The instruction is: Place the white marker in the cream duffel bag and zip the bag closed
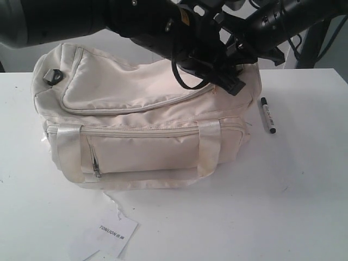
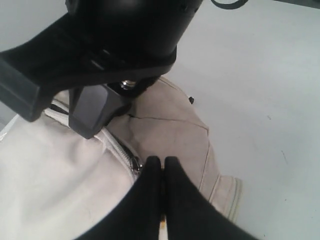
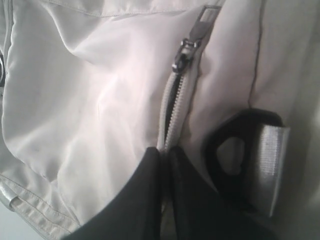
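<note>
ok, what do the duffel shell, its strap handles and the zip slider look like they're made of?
Cream duffel bag: soft woven fabric, probably nylon or polyester, matte with a faint sheen; it creases and slumps.
Strap handles: satin-like webbing, glossier highlights.
Zip slider: looks like metal, grey and reflective; teeth material unclear.

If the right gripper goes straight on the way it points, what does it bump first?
The soft cream fabric duffel bag: the right gripper points along its zip, fingertips seemingly on it. Next in line: the metal zip slider, though depth is unclear.
</note>
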`<state>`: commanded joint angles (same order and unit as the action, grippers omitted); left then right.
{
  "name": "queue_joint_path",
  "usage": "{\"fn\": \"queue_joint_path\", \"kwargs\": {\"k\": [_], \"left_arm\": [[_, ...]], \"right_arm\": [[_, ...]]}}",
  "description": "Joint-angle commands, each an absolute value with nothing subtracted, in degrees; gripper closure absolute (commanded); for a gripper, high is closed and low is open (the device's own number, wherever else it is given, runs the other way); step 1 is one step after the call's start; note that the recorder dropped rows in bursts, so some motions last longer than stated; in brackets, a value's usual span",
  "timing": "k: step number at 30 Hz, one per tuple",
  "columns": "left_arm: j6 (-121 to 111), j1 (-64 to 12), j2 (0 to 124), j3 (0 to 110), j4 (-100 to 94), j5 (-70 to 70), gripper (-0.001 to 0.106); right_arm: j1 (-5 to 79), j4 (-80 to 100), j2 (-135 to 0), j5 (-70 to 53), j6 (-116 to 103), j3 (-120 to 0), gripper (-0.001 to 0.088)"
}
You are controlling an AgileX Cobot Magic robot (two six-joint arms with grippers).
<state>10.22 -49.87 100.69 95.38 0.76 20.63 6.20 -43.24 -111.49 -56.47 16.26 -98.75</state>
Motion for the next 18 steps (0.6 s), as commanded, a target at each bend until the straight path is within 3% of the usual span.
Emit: {"fn": "queue_joint_path", "kwargs": {"k": [18], "left_arm": [[10.2, -49.9, 100.7, 95.4, 0.3, 26.6, 0.105]], "right_arm": [[6.2, -43.0, -111.5, -55.1, 16.3, -98.7, 0.0868]]}}
